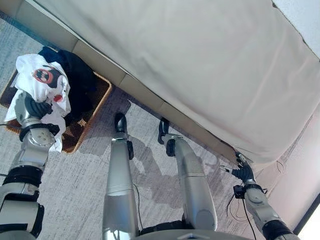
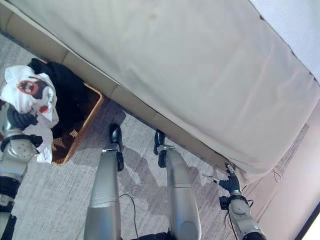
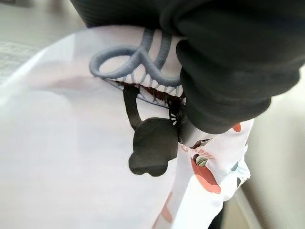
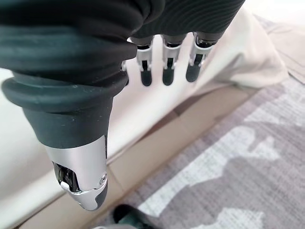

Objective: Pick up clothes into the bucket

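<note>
Left hand (image 1: 36, 107) raised over the basket (image 1: 96, 106), holding a white printed shirt (image 1: 37, 82). Shirt hangs from the hand down onto the basket's near edge. Fingers visible, closed around the cloth. A dark garment (image 1: 75, 75) lies in the basket, just behind the shirt. Basket sits on the carpet (image 1: 75, 185) against the bed (image 1: 200, 65). Right hand (image 4: 167, 57) hangs well apart, near the bed's corner, fingers straight and released, nothing held.
</note>
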Robot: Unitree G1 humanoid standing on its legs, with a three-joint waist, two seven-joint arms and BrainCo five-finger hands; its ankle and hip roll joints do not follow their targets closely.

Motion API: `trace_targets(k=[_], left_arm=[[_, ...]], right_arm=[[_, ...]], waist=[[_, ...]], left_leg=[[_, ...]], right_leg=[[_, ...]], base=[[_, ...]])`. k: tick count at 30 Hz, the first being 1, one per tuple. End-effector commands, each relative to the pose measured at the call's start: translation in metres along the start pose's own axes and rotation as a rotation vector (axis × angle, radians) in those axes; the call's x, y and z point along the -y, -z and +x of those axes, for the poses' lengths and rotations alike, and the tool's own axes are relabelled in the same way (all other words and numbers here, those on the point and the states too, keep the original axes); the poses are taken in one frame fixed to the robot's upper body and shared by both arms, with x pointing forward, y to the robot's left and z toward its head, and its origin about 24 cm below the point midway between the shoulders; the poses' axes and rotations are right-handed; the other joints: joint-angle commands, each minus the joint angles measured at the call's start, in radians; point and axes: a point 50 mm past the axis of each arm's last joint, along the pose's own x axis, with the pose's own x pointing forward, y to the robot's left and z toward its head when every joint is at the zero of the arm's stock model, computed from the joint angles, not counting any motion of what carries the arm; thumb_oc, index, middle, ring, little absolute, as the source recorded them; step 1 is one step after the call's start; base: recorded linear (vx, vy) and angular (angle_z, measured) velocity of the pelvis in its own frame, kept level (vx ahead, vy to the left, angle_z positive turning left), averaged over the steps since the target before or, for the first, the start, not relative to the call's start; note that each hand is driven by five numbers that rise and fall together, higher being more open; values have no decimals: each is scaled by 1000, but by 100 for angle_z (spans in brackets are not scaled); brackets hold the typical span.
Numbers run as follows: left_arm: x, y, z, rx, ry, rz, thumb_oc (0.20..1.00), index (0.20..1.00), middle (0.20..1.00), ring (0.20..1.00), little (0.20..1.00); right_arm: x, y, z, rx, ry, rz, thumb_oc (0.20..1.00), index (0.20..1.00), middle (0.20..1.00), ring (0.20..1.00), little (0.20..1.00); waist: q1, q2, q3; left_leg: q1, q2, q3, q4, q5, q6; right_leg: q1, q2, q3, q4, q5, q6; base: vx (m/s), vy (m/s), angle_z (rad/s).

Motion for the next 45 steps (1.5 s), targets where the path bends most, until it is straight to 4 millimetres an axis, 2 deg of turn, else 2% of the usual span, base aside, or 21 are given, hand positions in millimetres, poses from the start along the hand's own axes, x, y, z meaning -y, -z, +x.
trace_targets(k=[1, 3, 7, 15, 19, 20, 21, 23, 25, 26, 27, 28, 31, 32, 33, 34, 35, 37, 41, 45], left_arm=[[-26, -7, 13, 17, -87, 54, 1000, 1000, 1000, 1000, 1000], [-25, -6, 14, 10, -80, 82, 1000, 1000, 1000, 1000, 1000], [-15, 9, 10, -76, -33, 116, 1000, 1000, 1000, 1000, 1000], [11, 39, -15, -256, 47, -39, 1000, 1000, 1000, 1000, 1000], [43, 65, -52, -390, 126, -133, 1000, 1000, 1000, 1000, 1000], [61, 73, -71, -445, 183, -168, 1000, 1000, 1000, 1000, 1000], [61, 73, -72, -446, 184, -168, 1000, 1000, 1000, 1000, 1000], [85, 78, -98, -515, 260, -236, 1000, 1000, 1000, 1000, 1000], [102, 84, -120, -571, 342, -282, 1000, 1000, 1000, 1000, 1000], [113, 73, -127, -560, 367, -377, 1000, 1000, 1000, 1000, 1000], [120, 74, -138, -567, 417, -391, 1000, 1000, 1000, 1000, 1000], [133, 77, -164, -616, 501, -457, 1000, 1000, 1000, 1000, 1000], [138, 79, -175, -646, 525, -477, 1000, 1000, 1000, 1000, 1000], [145, 79, -192, -692, 565, -580, 1000, 1000, 1000, 1000, 1000], [148, 81, -201, -716, 584, -601, 1000, 1000, 1000, 1000, 1000], [149, 83, -210, -747, 603, -636, 1000, 1000, 1000, 1000, 1000], [153, 90, -232, -806, 649, -642, 1000, 1000, 1000, 1000, 1000], [156, 89, -240, -823, 651, -670, 1000, 1000, 1000, 1000, 1000], [162, 93, -270, -884, 742, -604, 1000, 1000, 1000, 1000, 1000], [170, 87, -286, -799, 908, -455, 1000, 1000, 1000, 1000, 1000]], right_arm=[[12, 0, -4, 8, 41, 14, 1000, 1000, 1000, 1000, 1000], [11, 0, -4, 7, 36, 20, 1000, 1000, 1000, 1000, 1000], [7, -1, -3, 2, 11, 16, 1000, 1000, 1000, 1000, 1000], [-3, -5, 1, -8, -43, 12, 1000, 1000, 1000, 1000, 1000], [-6, -4, 4, -28, -48, -1, 1000, 1000, 1000, 1000, 1000], [-5, -5, 7, -33, -36, -7, 1000, 1000, 1000, 1000, 1000], [-4, -4, 7, -34, -36, -7, 1000, 1000, 1000, 1000, 1000], [-3, -2, 10, -55, -19, -14, 1000, 1000, 1000, 1000, 1000], [0, 0, 11, -68, -4, -30, 1000, 1000, 1000, 1000, 1000], [1, -1, 14, -72, 7, -15, 1000, 1000, 1000, 1000, 1000], [2, 0, 14, -81, 13, -18, 1000, 1000, 1000, 1000, 1000], [8, 10, 11, -123, 27, -30, 1000, 1000, 1000, 1000, 1000], [8, 15, 10, -146, 28, -31, 1000, 1000, 1000, 1000, 1000], [10, 24, 7, -185, 26, -25, 1000, 1000, 1000, 1000, 1000], [11, 29, 6, -208, 25, -16, 1000, 1000, 1000, 1000, 1000], [10, 33, 3, -223, 18, 1, 1000, 1000, 1000, 1000, 1000], [5, 53, -8, -304, 1, 21, 1000, 1000, 1000, 1000, 1000], [2, 60, -12, -336, -11, 31, 1000, 1000, 1000, 1000, 1000], [-8, 77, -23, -423, -87, 15, 1000, 1000, 1000, 1000, 1000], [-14, 97, -38, -521, -140, -24, 1000, 1000, 1000, 1000, 1000]], waist=[[12, -54, 4], [10, -55, 4], [8, -57, 4], [17, -42, 4], [36, -10, 4], [50, 14, 4], [49, 14, 4], [66, 49, 4], [70, 76, 4], [73, 94, 4], [74, 108, 4], [75, 138, 4], [72, 150, 4], [72, 174, 4], [71, 183, -1], [71, 190, -27], [73, 196, -77], [71, 199, -97], [72, 204, -180], [69, 197, -246]], left_leg=[[1, -29, -21, 92, -92, 42], [-7, -27, -21, 99, -96, 44], [-20, -25, -20, 108, -104, 50], [38, -27, -9, 75, -100, 55], [133, -33, 2, 15, -82, 53], [200, -40, 7, -32, -67, 50], [203, -40, 6, -35, -66, 50], [296, -53, 11, -96, -47, 44], [378, -63, 13, -144, -33, 42], [407, -72, 11, -191, 16, 40], [448, -74, 8, -212, 23, 39], [547, -81, 0, -268, 38, 32], [601, -82, -7, -301, 47, 27], [700, -78, -17, -354, 60, 19], [745, -74, -20, -379, 66, 15], [769, -70, -21, -404, 74, 11], [824, -64, -19, -440, 75, 5], [854, -61, -17, -460, 77, 2], [934, -44, -5, -516, 87, -7], [1006, -23, 11, -566, 94, -18]], right_leg=[[18, -31, 24, -97, 95, 68], [10, -30, 24, -95, 95, 70], [-1, -29, 24, -93, 90, 72], [36, -31, 29, -106, 88, 68], [110, -37, 36, -122, 81, 63], [164, -44, 37, -131, 76, 57], [167, -45, 36, -133, 76, 57], [246, -56, 36, -146, 64, 51], [316, -62, 37, -150, 51, 46], [345, -70, 25, -177, 82, 39], [381, -72, 21, -182, 78, 36], [476, -78, 10, -205, 71, 35], [528, -77, 4, -223, 69, 36], [620, -76, -6, -256, 68, 36], [664, -72, -12, -273, 68, 36], [689, -69, -17, -296, 72, 38], [742, -56, -24, -333, 69, 37], [769, -45, -24, -354, 72, 36], [852, -16, -26, -440, 86, 33], [923, 0, -40, -479, 82, 30]], base=[[0, 0, 0], [0, 0, 0], [8, 1, 0], [0, 0, 0], [-22, -17, -4], [-31, -32, -6], [0, 0, 0], [-2, -7, 5], [-31, -18, 17], [-46, -36, 17], [-19, -74, 27], [54, -53, 24], [44, -76, 22], [76, -94, 23], [106, -130, 19], [161, -156, 14], [128, -123, 9], [101, -121, 1], [91, -127, -8], [86, -116, -9]])
